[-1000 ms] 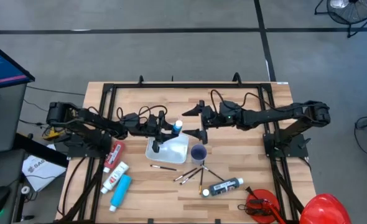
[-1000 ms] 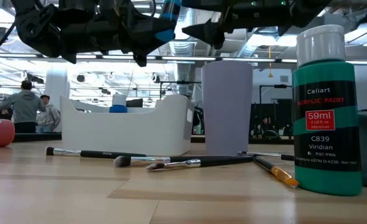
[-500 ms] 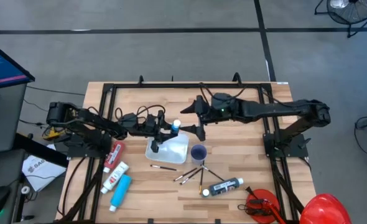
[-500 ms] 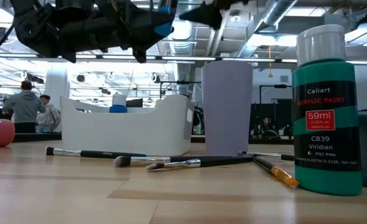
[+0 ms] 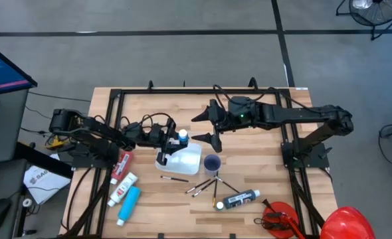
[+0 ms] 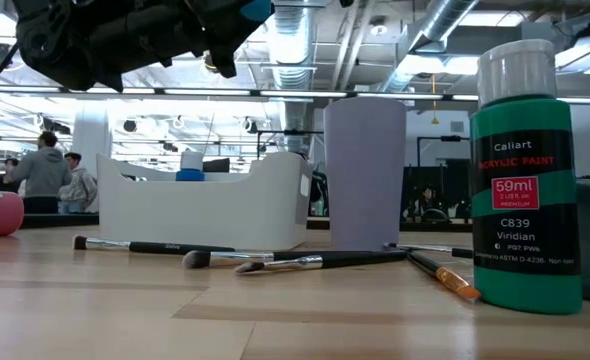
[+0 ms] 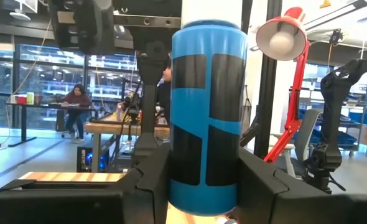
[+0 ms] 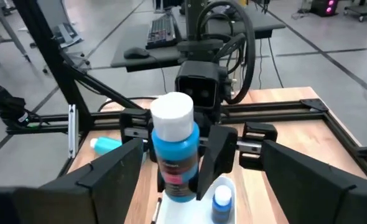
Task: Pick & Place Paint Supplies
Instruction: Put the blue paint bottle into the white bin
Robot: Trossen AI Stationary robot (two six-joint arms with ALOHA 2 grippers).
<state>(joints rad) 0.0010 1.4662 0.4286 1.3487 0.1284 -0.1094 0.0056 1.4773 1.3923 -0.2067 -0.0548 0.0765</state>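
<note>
Blue paint bottle held above the white bin.
The left gripper (image 5: 171, 137) clamps the blue paint bottle (image 5: 181, 137) over the white bin (image 5: 186, 161), its label in view; the right gripper (image 5: 206, 127), fingers spread, hovers nearby over bare table (image 5: 262, 159).

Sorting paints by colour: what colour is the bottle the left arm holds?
Blue bottle with a white cap, clearest in the right wrist view.

Robotics lab or workshop: wooden bench (image 5: 254, 184) with black frame (image 5: 183, 91), exposed ceiling ducts (image 6: 305, 40), desks with monitors (image 7: 102, 124), people (image 6: 45, 170) at workstations, concrete floor (image 5: 183, 53) with taped lines.
</note>
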